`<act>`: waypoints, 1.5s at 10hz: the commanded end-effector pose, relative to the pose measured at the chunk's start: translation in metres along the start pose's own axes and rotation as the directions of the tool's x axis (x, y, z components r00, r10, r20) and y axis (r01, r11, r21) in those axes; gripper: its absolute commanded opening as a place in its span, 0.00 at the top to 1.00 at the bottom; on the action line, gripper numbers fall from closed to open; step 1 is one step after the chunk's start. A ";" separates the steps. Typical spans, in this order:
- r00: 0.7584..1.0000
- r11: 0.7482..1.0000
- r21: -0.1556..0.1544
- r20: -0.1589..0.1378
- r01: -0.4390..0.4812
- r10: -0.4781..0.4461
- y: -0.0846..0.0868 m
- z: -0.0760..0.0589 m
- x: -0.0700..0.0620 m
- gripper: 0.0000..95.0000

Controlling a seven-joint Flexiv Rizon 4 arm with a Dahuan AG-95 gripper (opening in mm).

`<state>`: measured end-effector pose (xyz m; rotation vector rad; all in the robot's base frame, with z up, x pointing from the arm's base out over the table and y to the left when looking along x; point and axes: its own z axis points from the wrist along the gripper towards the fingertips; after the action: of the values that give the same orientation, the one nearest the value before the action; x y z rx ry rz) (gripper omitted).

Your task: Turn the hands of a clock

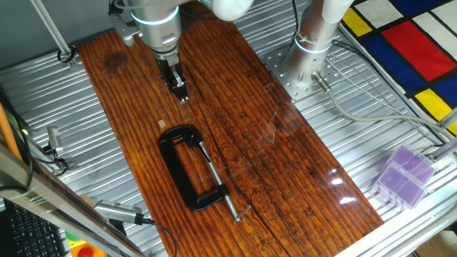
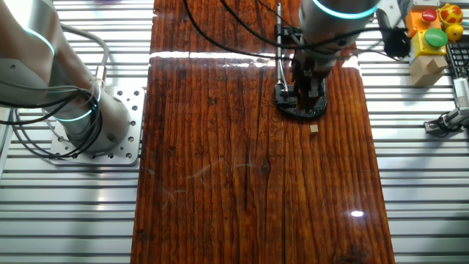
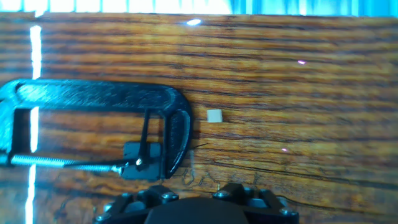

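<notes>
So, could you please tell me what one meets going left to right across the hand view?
Clamp screw → C-clamp frame's curved end → small pale block, lying apart from the clamp on the wooden table.

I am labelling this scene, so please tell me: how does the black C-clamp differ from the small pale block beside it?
The black C-clamp is large, dark and open-framed with a long metal screw; the small pale block is tiny, light and solid. The clamp stretches along the table, while the block sits just off its curved end, apart from it. Both lie flat on the wood.
</notes>
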<state>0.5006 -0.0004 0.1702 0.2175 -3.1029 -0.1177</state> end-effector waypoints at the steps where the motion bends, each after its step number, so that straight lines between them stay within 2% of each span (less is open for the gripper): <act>1: 0.999 0.999 -0.017 -0.001 0.033 -0.033 0.001 0.000 0.001 1.00; 3: 0.998 0.997 -0.017 0.012 0.069 -0.069 0.000 0.001 0.001 1.00; 4: 0.999 0.998 -0.023 0.011 0.052 -0.051 0.002 0.002 0.000 1.00; 6: 1.000 1.000 -0.022 0.003 -0.002 0.002 0.016 0.011 -0.004 1.00; 9: 1.000 0.999 -0.025 -0.014 -0.022 0.021 0.040 0.031 -0.011 1.00; 10: 0.999 0.999 -0.031 -0.043 -0.021 0.020 0.053 0.041 -0.014 1.00; 11: 0.998 0.999 -0.034 -0.055 -0.021 0.019 0.063 0.049 -0.015 1.00; 12: 0.998 0.999 -0.039 -0.054 -0.022 0.020 0.072 0.060 -0.017 1.00; 15: 0.997 0.998 -0.068 -0.069 0.015 -0.020 0.085 0.077 -0.018 1.00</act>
<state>0.5040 0.0904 0.1001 0.2277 -3.0305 -0.2093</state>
